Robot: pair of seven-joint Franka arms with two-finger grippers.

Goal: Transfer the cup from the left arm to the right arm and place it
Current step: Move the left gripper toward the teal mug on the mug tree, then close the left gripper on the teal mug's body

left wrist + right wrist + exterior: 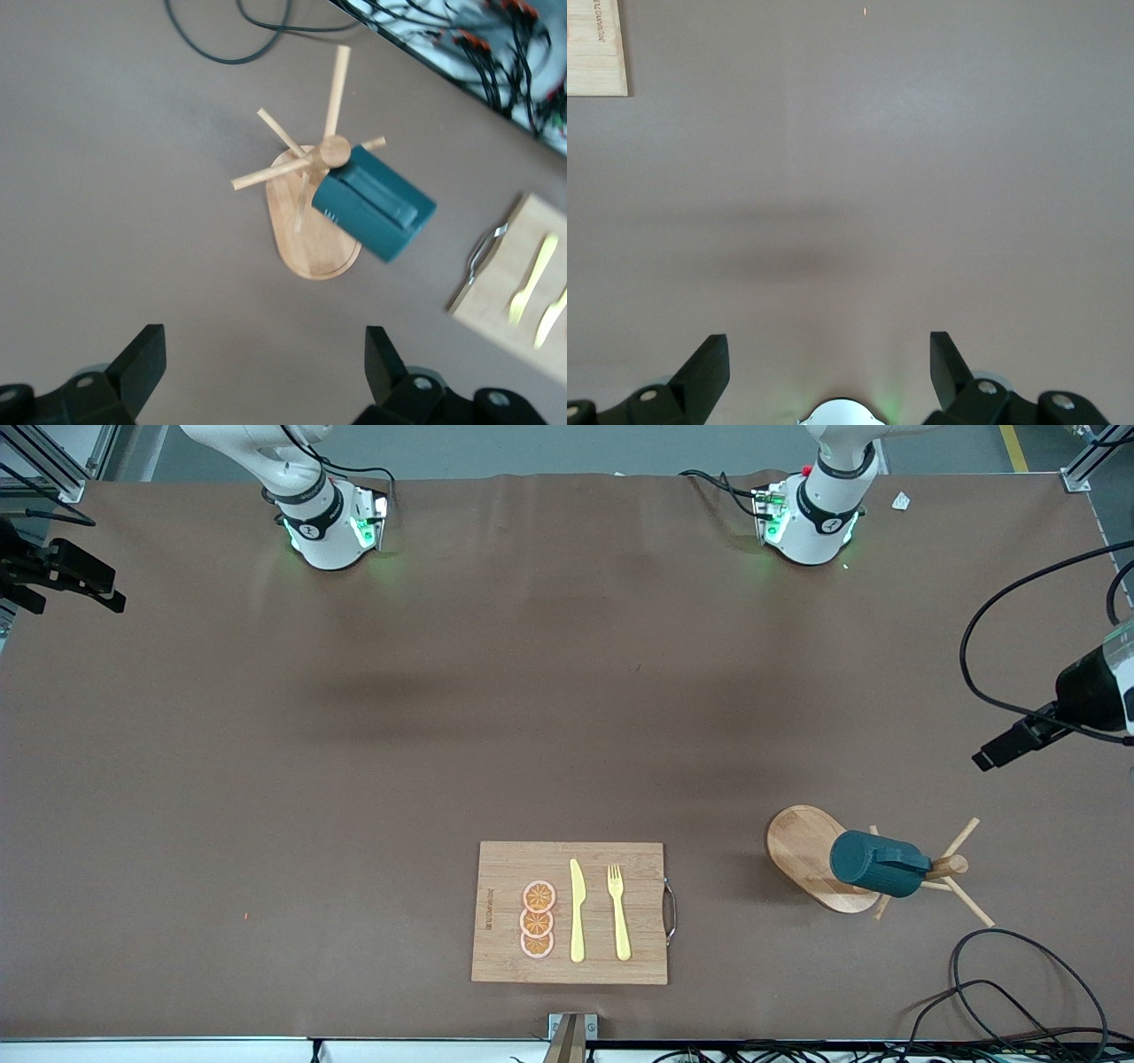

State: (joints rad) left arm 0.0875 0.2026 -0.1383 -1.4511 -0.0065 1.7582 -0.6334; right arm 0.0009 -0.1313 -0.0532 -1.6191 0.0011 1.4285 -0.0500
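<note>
You're hanging the wide-open left claw (264, 367) over the dark teal cup (374, 203), well clear of its wooden peg rack (310, 208); right claw (829, 370) waiting, wide

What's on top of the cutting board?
On the cutting board lie three orange slices in a row, a yellow knife and a yellow fork, side by side. The board hides whatever is under it.

- My two arms are glossy white with black joint rings, green lights glowing at both bases.
- Black cables trail off each one.
- The left tool (266, 376) and right tool (830, 372) carry black, wedge-shaped fingers with grey screws.
</note>
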